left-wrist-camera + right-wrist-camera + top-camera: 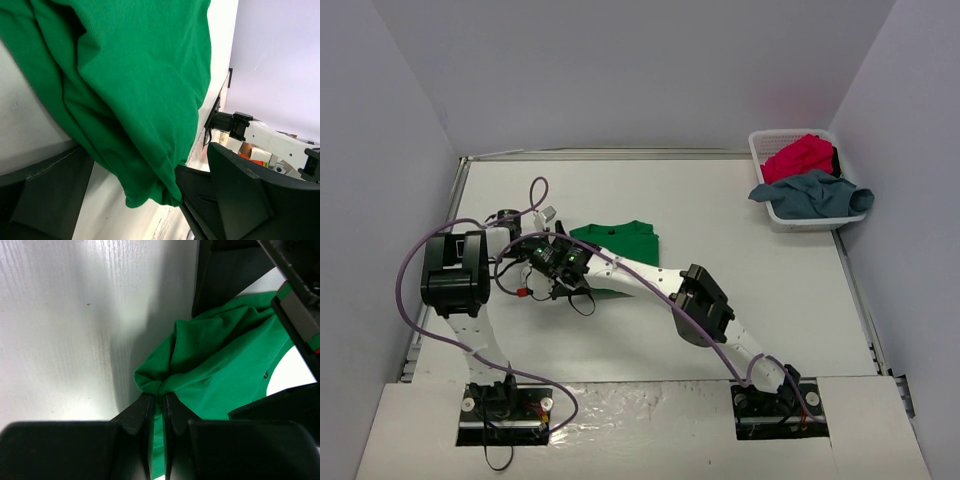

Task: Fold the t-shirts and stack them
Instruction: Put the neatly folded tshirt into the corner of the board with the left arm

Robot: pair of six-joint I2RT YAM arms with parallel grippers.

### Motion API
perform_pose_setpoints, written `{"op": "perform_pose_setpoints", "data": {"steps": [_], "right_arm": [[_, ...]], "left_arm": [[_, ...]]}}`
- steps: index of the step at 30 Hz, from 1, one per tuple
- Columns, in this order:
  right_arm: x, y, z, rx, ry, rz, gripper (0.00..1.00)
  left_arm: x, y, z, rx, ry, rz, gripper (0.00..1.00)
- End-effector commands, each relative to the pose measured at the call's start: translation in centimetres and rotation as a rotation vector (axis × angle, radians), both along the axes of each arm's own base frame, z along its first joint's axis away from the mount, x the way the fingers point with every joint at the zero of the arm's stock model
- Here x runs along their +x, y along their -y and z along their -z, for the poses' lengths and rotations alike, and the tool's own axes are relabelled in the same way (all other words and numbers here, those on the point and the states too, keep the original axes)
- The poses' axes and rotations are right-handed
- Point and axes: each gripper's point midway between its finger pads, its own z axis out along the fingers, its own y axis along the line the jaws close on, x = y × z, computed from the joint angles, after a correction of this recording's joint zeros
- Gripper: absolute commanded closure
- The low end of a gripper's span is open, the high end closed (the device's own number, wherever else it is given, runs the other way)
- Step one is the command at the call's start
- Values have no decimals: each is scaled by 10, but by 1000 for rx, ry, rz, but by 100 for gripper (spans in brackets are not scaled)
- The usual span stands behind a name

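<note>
The bright green t-shirt (620,240) lies mostly flat on the table left of centre. My right gripper (157,402) is shut on a gathered fold at the edge of the green t-shirt (225,365), low over the table. My left gripper (145,197) is open, its fingers (240,195) wide apart, with a hanging lobe of the green t-shirt (135,90) between them. In the top view both grippers crowd the shirt's left edge, the left gripper (535,240) just above the right gripper (552,272). A crimson red t-shirt (800,155) and a grey-blue t-shirt (812,195) sit crumpled in the basket.
The white lattice basket (760,150) stands at the back right corner against the wall. Purple cables (415,280) loop round the left arm. The right arm (705,305) stretches diagonally across the table's middle. Grey walls close in three sides.
</note>
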Motion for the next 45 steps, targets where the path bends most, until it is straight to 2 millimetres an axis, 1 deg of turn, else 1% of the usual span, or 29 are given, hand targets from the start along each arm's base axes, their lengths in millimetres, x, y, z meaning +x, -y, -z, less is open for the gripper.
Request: {"op": "perform_pose_setpoints", "data": {"steps": [1, 13, 14, 15, 16, 17, 18, 19, 21, 23, 24, 25, 26, 27, 28, 29, 30, 31, 33, 34, 35, 36, 37, 38, 39, 40, 41, 42, 45], "right_arm": [[8, 7, -7, -36, 29, 7, 100], [18, 11, -6, -40, 31, 26, 100], [19, 12, -5, -42, 28, 27, 100], [19, 13, -2, -48, 27, 29, 100], [21, 14, -2, -50, 26, 31, 100], [21, 14, -1, -51, 25, 34, 100], [21, 15, -1, -54, 25, 34, 100], [21, 16, 0, -56, 19, 34, 100], [21, 17, 1, -58, 15, 34, 100], [19, 17, 2, -63, 10, 30, 100], [18, 18, 4, -70, 4, 28, 100], [16, 19, 5, -77, 0, 21, 95], [13, 19, 7, -79, -10, 16, 83], [11, 21, 8, -90, -22, 9, 65], [6, 21, 7, -90, -37, -2, 31], [-4, 20, 10, -90, -71, -25, 14], [-13, 22, 11, -101, -101, -47, 0], [-20, 23, 1, -81, -120, -63, 0], [-44, 35, 5, -86, -209, -98, 0], [-49, 39, -15, -52, -213, -108, 0], [-62, 59, -7, -95, -256, -115, 0], [-70, 68, -8, -97, -286, -129, 0], [-76, 77, -29, -66, -279, -149, 0], [-82, 89, -31, -78, -295, -163, 0], [-88, 115, -19, -135, -321, -157, 0], [-86, 126, -34, -112, -299, -170, 0], [-82, 137, -35, -110, -302, -154, 0], [-67, 159, -38, -91, -317, -92, 0], [-44, 191, -41, -66, -363, 30, 0]], "left_arm": [[-2, 1, -1, 2, 5, 31, 6], [-7, 14, 9, -32, -35, 80, 5], [-13, 24, 9, -35, -41, 117, 4], [-17, 25, 10, -39, -51, 132, 1], [-16, 28, 8, -44, -42, 148, 4], [-17, 29, 10, -45, -52, 157, 21], [-20, 29, 11, -48, -59, 168, 30], [-18, 29, 12, -49, -58, 172, 50], [-19, 27, 14, -44, -57, 180, 77], [-16, 25, 14, -38, -45, 182, 97], [-17, 25, 13, -37, -50, 182, 98], [-16, 23, 13, -37, -48, 177, 98], [-15, 22, 13, -31, -46, 175, 97], [-15, 22, 12, -29, -43, 174, 98], [-14, 21, 12, -27, -40, 171, 98], [-13, 19, 12, -26, -38, 166, 98], [-13, 18, 12, -26, -41, 163, 98], [-12, 17, 12, -27, -40, 159, 98], [-12, 17, 11, -30, -40, 160, 98], [-7, 7, 11, -31, -38, 128, 98], [-5, 4, 11, -32, -36, 120, 98], [-5, 2, 12, -31, -39, 116, 98], [-4, 0, 13, -28, -37, 111, 98], [-5, -2, 14, -26, -41, 110, 98], [-2, -5, 13, -19, -40, 104, 98], [-4, -8, 14, -13, -27, 115, 98], [-3, -10, 14, -3, -25, 115, 97], [2, -15, 15, 26, 4, 121, 98], [6, -23, 12, 49, 5, 124, 97]]}}
